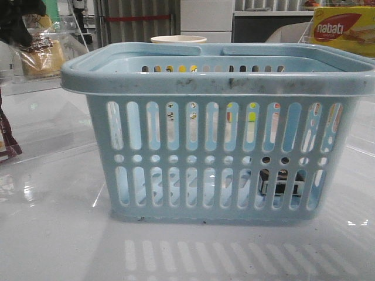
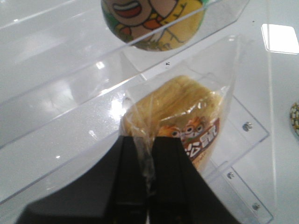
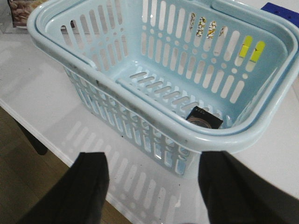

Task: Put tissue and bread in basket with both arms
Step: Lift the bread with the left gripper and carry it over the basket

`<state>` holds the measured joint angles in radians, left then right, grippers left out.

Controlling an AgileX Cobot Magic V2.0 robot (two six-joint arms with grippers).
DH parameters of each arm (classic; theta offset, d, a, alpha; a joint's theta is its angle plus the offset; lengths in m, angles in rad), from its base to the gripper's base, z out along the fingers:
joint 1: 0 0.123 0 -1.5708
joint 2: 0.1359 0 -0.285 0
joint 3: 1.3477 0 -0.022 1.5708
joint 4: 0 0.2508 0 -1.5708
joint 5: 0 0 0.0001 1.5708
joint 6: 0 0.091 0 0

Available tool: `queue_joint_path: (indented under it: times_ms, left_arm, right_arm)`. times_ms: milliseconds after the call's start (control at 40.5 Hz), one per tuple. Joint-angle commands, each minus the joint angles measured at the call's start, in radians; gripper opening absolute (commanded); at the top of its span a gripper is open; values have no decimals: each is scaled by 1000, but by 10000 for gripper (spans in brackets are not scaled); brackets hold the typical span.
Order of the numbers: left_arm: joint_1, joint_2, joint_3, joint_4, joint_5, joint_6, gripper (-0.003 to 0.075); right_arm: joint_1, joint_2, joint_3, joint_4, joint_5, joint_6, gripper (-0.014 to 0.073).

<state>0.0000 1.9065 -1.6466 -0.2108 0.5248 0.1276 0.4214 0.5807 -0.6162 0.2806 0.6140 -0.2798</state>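
- The left gripper (image 2: 143,177) is nearly closed. Its two black fingers (image 2: 126,182) pinch the clear wrapper at the end of the bread (image 2: 175,109).
- The bread is a see-through bag of yellow slices. In the front view the bread (image 1: 42,57) is at the far left, behind the basket, up at about the height of the rim, with a dark arm part just above it.
- The label on the bread bag is orange-brown with little cartoon faces and white writing. The writing is too blurry to read.
- The right gripper (image 3: 152,184) is wide open. Its fingers (image 3: 91,186) hold nothing and touch nothing. It hangs above the table (image 3: 42,93), just outside the basket (image 3: 261,133).
- The basket (image 1: 217,82) is big and light blue, with slots and round holes in its sides and dark scuff marks on its rim.
- The tissue (image 3: 204,118) is a small dark pack lying on the basket floor in one corner. In the front view the tissue (image 1: 281,182) shows through the slots at the lower right.
- A yellow and red box (image 1: 344,29) at the back right says "nabati".
- A round thing with a cartoon face (image 2: 152,21) sits on a clear shelf beside the bread.
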Motion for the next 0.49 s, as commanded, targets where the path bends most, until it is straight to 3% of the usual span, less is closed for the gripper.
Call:
queue_joint_path:
  times_ms: [0, 271, 469]
  left_arm:
    - [-3, -110, -39, -46, -23, -11, 92]
    - [-8, -234, -39, -79, 69, -7, 92]
    - [-81, -327, -39, -79, 94, 58, 92]
  right_arm:
    - [-1, -2, -28, 6, -70, -11, 518]
    - [-1, -2, -28, 6, -70, -11, 518]
    - [-1, -2, -28, 6, -70, -11, 518]
